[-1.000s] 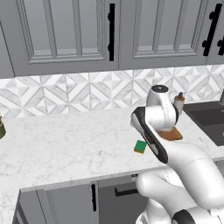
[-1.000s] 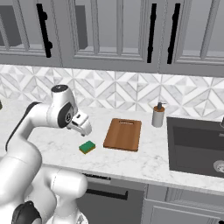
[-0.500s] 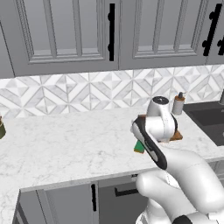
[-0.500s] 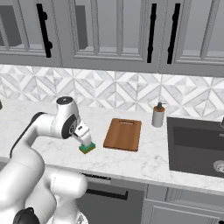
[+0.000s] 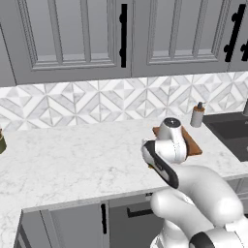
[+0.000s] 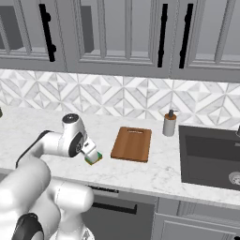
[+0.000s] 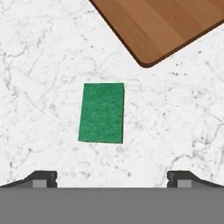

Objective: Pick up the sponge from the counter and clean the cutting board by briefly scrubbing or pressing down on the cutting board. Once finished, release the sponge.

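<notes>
The sponge [image 7: 101,113] lies green side up on the white marble counter [image 7: 39,65], right below my hand. My gripper [image 7: 112,178] is open, its two dark fingertips [image 7: 42,176] set wide apart at either side, with nothing between them. From the right base view the gripper [image 6: 90,151] hovers just above the sponge [image 6: 93,158], whose yellow base shows. The reddish-brown cutting board [image 6: 132,143] lies bare a short way to the sponge's right; one rounded corner of the cutting board [image 7: 162,22] enters the hand view. In the left base view my arm hides the sponge and most of the cutting board [image 5: 192,144].
A soap dispenser [image 6: 169,123] stands behind the board near the backsplash. The dark sink [image 6: 211,154] lies further right. A dark green object [image 5: 1,143] sits at the counter's far left edge. The counter's front edge runs close in front of the sponge.
The arm has swung down and forward, bringing the hand from beside the sponge to low over it. The sponge and the board have not moved.
</notes>
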You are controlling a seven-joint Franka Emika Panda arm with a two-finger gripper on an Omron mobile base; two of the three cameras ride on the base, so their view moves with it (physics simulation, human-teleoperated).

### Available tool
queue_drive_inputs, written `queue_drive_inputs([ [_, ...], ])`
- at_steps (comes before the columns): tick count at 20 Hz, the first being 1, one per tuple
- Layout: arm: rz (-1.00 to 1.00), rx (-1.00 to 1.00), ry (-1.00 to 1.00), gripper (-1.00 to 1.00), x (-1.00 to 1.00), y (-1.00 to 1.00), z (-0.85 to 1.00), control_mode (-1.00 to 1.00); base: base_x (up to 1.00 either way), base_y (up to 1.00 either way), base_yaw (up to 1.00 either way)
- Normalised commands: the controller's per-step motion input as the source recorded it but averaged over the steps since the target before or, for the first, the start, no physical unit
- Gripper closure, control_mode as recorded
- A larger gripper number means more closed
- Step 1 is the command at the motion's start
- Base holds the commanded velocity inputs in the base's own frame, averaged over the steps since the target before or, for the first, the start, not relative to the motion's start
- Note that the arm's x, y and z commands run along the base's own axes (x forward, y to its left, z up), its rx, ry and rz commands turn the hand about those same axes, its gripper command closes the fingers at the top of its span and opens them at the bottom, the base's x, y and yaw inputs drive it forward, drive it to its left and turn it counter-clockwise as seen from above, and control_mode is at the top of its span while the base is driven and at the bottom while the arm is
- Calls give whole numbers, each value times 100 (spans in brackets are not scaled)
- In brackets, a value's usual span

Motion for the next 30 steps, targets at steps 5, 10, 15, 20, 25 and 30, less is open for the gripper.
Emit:
queue_drive_inputs([
  [5,-2,0,-1,-100,31,0,-19,-100,0,0,0],
  [10,0,0,0,-100,12,0,-21,-100,0,0,0],
  [15,0,0,0,-100,3,-1,-20,-100,0,0,0],
  [20,0,0,0,-100,4,-1,-20,-100,0,0,0],
  [25,0,0,0,-100,7,-1,-23,-100,0,0,0],
  [30,0,0,0,-100,5,-6,-26,-100,0,0,0],
])
